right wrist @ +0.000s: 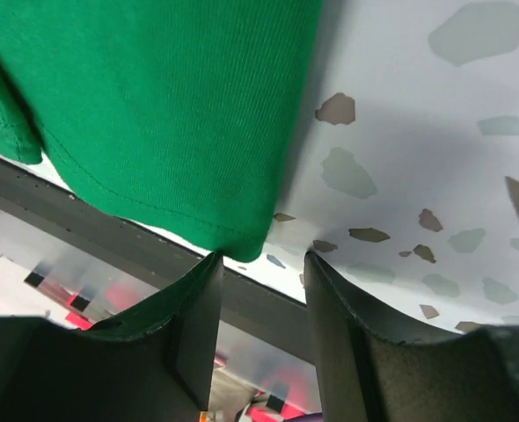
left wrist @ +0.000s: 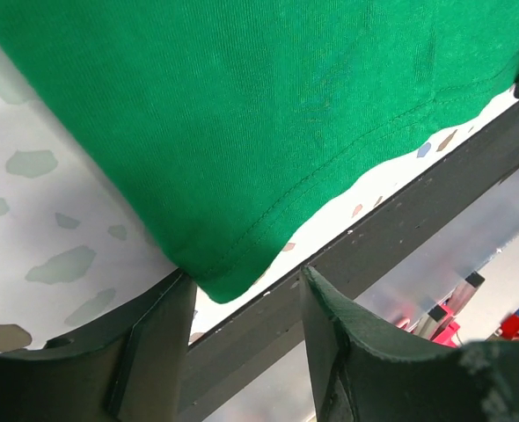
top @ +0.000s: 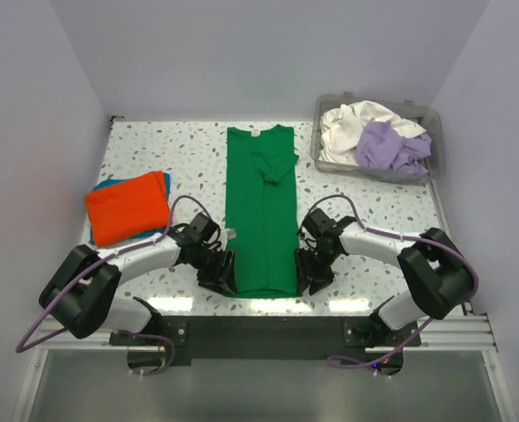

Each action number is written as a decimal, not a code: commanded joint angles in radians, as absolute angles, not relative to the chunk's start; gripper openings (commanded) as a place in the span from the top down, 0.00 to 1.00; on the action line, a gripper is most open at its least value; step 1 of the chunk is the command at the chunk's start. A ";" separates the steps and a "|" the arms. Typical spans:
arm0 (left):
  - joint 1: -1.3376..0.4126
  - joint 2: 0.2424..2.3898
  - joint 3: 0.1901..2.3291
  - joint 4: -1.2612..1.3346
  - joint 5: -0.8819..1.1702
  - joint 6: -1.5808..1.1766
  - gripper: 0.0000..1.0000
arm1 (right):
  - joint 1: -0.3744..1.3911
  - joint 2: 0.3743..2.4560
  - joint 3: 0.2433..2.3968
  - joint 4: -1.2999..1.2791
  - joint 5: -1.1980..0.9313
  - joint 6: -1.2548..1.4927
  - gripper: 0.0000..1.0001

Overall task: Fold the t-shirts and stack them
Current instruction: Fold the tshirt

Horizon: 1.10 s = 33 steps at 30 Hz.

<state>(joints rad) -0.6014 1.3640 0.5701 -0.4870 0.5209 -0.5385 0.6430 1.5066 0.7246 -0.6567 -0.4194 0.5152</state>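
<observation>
Centrally, green t-shirt (top: pixel 259 220) lies as a long folded strip, far edge to near edge of table (top: pixel 154 149). Left gripper (left wrist: pixel 246 281) and right gripper (right wrist: pixel 259 259) sit at its near corners, jaws apart, gripping nothing. Orange t-shirt (top: pixel 127 207) lies folded by the left edge.

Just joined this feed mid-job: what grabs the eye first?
The green t-shirt lies folded in a strip down the table's middle, the left tool and right tool open at its near corners. An orange t-shirt lies left; a clear bin with a white shirt and a lavender shirt sits far right.

Blue t-shirt (top: pixel 106 184) mostly beneath orange t-shirt (top: pixel 127 208)
</observation>
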 commanded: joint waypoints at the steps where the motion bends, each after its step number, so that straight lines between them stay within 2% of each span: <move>1: -0.597 1.396 0.583 -0.456 0.502 -0.502 0.45 | 0.658 1.535 0.749 -0.621 -0.400 0.509 0.55; 10: -0.597 1.428 0.594 -0.471 0.483 -0.491 0.50 | 0.706 1.577 0.779 -0.595 -0.402 0.495 0.55; 14: -0.597 1.443 0.600 -0.474 0.479 -0.483 0.59 | 0.712 1.594 0.787 -0.588 -0.393 0.492 0.56; 16: -0.597 1.450 0.603 -0.479 0.477 -0.479 0.62 | 0.712 1.603 0.795 -0.589 -0.385 0.488 0.61; 20: -0.597 1.462 0.604 -0.474 0.477 -0.474 0.81 | 0.715 1.614 0.805 -0.606 -0.379 0.479 0.73; 22: -0.597 1.465 0.604 -0.477 0.476 -0.474 0.92 | 0.715 1.614 0.810 -0.612 -0.377 0.476 0.86; 24: -0.597 1.463 0.606 -0.489 0.466 -0.476 0.99 | 0.715 1.615 0.816 -0.624 -0.376 0.471 0.95; 25: -0.597 1.460 0.607 -0.495 0.463 -0.476 1.00 | 0.715 1.612 0.821 -0.632 -0.377 0.469 1.00; 33: -0.598 1.373 0.594 -0.569 0.502 -0.508 1.00 | 0.719 1.562 0.834 -0.762 -0.419 0.462 1.00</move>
<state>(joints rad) -0.6014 1.4254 0.5941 -0.5163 0.5087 -0.5053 0.7094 1.6073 0.8028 -0.6788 -0.4103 0.4782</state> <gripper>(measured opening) 0.071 0.015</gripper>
